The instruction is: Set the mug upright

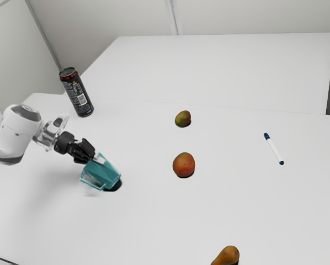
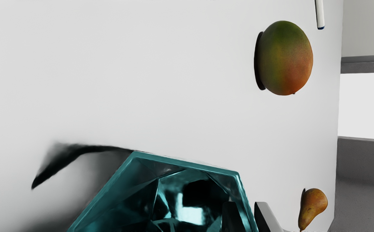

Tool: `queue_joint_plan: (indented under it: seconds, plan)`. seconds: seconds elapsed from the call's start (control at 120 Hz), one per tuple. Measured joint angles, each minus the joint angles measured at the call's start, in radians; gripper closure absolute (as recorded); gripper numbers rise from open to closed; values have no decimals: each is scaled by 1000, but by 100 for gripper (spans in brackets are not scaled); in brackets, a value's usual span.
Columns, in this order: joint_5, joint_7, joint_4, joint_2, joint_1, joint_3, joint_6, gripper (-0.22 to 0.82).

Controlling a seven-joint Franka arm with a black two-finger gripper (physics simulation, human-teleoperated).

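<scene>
The gripper [image 1: 97,159] is clamped on the wall of the teal mug [image 1: 105,172], reaching in from the exterior view's left. In the wrist view, one fingertip [image 2: 233,216] is inside the mug and the other is outside, with the wall pinched between them. The mug is tilted, neither upright nor flat on its side, low over the white worktop [image 1: 137,226]. Its mouth faces up toward the hand; its long axis slants down from there toward the base, at the exterior view's right. The exterior view shows the handle [image 1: 91,185], on the mug's side toward that view's lower left, while the wrist view looks through the angular rim [image 2: 187,162] into the shiny interior.

There are two mangoes: a larger, orange-red one [image 1: 184,165] and a smaller, greener one [image 1: 182,118], apart from each other; the wrist view includes one mango. One dark can [image 1: 76,94] stands behind the arm's hand in the exterior view. One pear [image 1: 227,255] lies near that view's bottom edge. One white marker with blue ends [image 1: 273,149] lies well apart from the mug, toward the exterior view's right.
</scene>
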Motion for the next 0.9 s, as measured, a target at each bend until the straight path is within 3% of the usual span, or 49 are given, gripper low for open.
queue_joint_plan:
  seconds: [0.208, 0.375, 0.717, 0.9]
  plan:
    - [57, -3, 3, -101, 0, -46, 3, 75]
    - [263, -77, 81, -132, -6, -122, 32, 77]
    - [671, -260, 92, -177, -10, -279, 275, 78]
    - [819, -371, 69, -192, -39, -320, 395, 78]
